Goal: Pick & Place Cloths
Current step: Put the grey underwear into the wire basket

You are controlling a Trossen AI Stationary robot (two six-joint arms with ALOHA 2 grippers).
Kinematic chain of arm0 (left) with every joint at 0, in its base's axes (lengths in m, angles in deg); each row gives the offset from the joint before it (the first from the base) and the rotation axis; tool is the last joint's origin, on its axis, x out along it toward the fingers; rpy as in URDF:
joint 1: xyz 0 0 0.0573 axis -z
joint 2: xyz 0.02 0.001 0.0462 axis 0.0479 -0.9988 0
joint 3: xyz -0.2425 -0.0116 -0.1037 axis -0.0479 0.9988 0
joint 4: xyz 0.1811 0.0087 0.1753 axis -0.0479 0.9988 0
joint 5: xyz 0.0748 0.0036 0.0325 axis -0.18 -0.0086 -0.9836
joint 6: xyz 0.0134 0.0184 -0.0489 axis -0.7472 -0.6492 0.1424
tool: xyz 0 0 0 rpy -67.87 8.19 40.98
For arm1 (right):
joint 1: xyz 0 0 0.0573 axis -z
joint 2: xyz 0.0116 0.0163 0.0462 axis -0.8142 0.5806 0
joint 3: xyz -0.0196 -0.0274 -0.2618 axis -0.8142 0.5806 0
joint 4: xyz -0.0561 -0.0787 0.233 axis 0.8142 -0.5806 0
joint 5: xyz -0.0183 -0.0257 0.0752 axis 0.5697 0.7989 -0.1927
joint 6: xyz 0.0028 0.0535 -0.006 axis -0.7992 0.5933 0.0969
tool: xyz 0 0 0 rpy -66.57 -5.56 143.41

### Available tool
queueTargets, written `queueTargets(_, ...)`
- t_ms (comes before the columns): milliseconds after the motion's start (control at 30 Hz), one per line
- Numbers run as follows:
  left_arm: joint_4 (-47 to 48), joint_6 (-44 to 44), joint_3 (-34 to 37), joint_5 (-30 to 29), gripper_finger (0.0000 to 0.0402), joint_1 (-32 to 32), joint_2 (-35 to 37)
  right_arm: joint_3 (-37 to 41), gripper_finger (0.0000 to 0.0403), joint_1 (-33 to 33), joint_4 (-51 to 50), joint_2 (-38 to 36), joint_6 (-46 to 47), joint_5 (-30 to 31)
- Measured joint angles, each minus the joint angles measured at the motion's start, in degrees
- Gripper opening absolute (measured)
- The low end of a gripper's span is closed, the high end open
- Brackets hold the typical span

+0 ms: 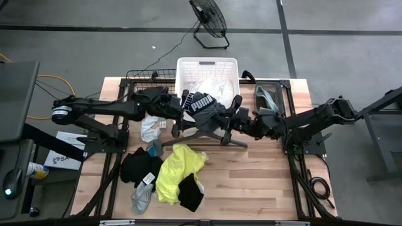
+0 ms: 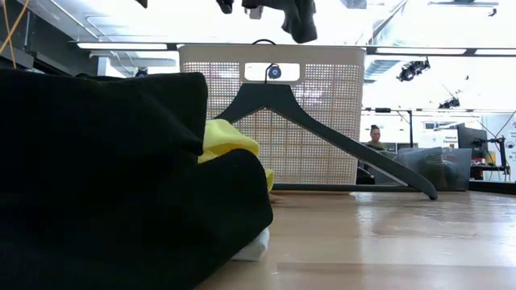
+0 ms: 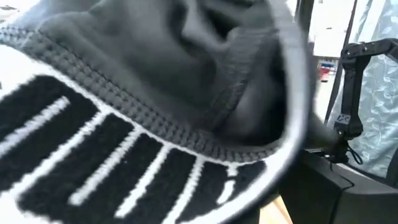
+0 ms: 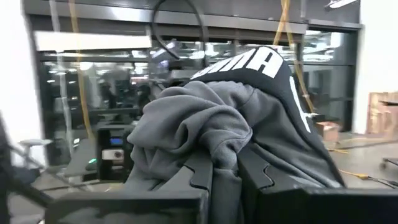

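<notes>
Right now the white slatted basket [image 1: 207, 68] at the table's far edge is what my coming move turns on: it lies just beyond the garment I hold up between my two grippers. That dark grey garment [image 1: 210, 108] with the black lettered waistband hangs above the dark hanger [image 1: 204, 133], stretched crosswise, its long axis running from my left gripper [image 1: 182, 108] to my right gripper [image 1: 237, 119], roughly along the basket's near rim.

My right gripper is clamped tight on a bunched fold of the grey fabric [image 4: 205, 134]; its wrist view shows the cloth pinched between my dark fingers. My left gripper sits at the waistband end [image 3: 124, 162] with fingers spread wide; cloth fills its view, so I cannot tell whether it grips.

Both ends look about equally near the basket, but I judge my left arm must close on it and carry it forward alone.

The neon yellow cloth [image 1: 179, 169], black cloths [image 1: 139, 166] and a small grey one [image 1: 142, 199] lie nearer me on the table.
</notes>
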Motion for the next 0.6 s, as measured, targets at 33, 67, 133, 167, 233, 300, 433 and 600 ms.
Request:
queueTargets(33, -0.3, 0.4, 0.0, 0.2, 0.0269, 0.0, -0.3, 0.0, 0.002, 0.4, 0.0, 0.0, 0.0, -1.8)
queueTargets(67, -0.7, 1.0, 0.0, 0.6, 0.0269, 0.0, -0.7, 0.0, 0.002, 0.9, 0.0, 0.0, 0.3, -3.7)
queueTargets(133, -1.2, 1.3, 0.0, 1.1, 0.0269, 0.0, -1.0, 0.0, 0.002, 1.8, 0.0, 0.0, 1.2, -6.3)
queueTargets(167, -1.1, 1.3, 0.0, 1.3, 0.0269, 0.0, -1.1, 0.0, 0.002, 2.2, 0.0, 0.0, 1.7, -6.9)
queueTargets(233, -1.1, 1.4, 0.0, 1.3, 0.0269, 0.0, -1.1, 0.0, 0.002, 2.9, 0.2, 0.5, 2.0, -7.6)
queueTargets(300, -1.1, 1.4, 0.0, 1.2, 0.0269, 0.0, -1.1, -0.4, 0.002, 3.5, 0.4, 1.2, 2.0, -8.3)
queueTargets(433, -1.0, 1.5, 0.0, 2.4, 0.0269, 0.0, -1.1, -4.8, 0.002, 3.6, -4.1, 4.1, 1.5, -9.0)
queueTargets(600, -0.6, 3.0, 0.1, 5.3, 0.0269, -0.1, -1.1, -9.8, 0.002, 3.6, -10.5, 6.6, 0.2, -7.1)
